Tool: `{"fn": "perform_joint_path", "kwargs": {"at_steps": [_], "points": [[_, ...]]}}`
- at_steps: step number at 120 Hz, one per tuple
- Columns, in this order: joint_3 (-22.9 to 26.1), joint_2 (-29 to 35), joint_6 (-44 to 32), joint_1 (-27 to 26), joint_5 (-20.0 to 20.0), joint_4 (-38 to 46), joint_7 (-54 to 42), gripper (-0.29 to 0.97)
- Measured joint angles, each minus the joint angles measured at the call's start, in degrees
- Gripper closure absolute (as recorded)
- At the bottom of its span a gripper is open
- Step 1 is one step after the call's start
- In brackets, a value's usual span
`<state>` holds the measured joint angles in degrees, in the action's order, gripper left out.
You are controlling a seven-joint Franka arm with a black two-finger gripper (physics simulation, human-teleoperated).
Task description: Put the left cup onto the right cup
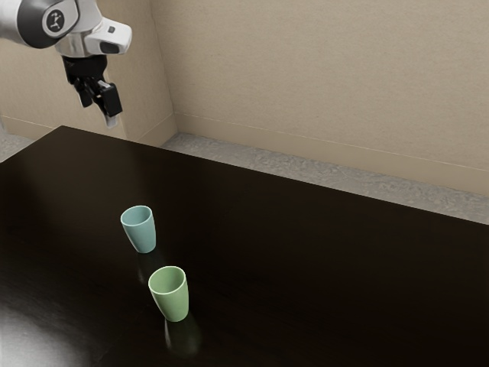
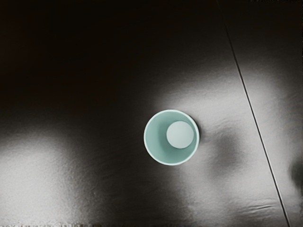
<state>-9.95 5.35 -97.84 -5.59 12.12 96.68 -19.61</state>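
While the gripper (image 1: 112, 115) hangs high over the dark worktop (image 1: 344, 267), well apart from both cups, the blue cup (image 1: 138, 228) stands upright in the exterior view's left half. It is judged to be the left cup of the task. Whether the gripper is parted or closed cannot be told from this side angle, though it clearly grasps nothing.

The green cup (image 1: 169, 293) stands upright too, near the blue one but not touching it. It sits closer to the camera and slightly toward the exterior view's right, and is judged to be the cup that will receive the other. Both rest mouth up on their narrower bases, likely so that one tapered cup can be lowered onto the open mouth of the other.

The blue cup's long axis runs vertical, with the rim upward and the base flat on the worktop. In the wrist view the blue cup (image 2: 171, 137) is seen from above, its round rim ringing the paler disc of its inner floor — a sign the hand looks down roughly along that axis, as suits an approach from overhead. Neither cup is lifted — by the look of it, the reach and the grasp are not yet made.
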Motion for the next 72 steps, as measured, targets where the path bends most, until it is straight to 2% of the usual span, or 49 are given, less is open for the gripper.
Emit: {"fn": "perform_joint_path", "kwargs": {"at_steps": [37, 72], "points": [[0.01, -0.46, 0.01, 0.32, -0.48, 1.57, 1.13, 0.00], [-0.06, -2.32, -0.33, 4.51, -0.62, 3.86, 1.75, 0.00]]}}
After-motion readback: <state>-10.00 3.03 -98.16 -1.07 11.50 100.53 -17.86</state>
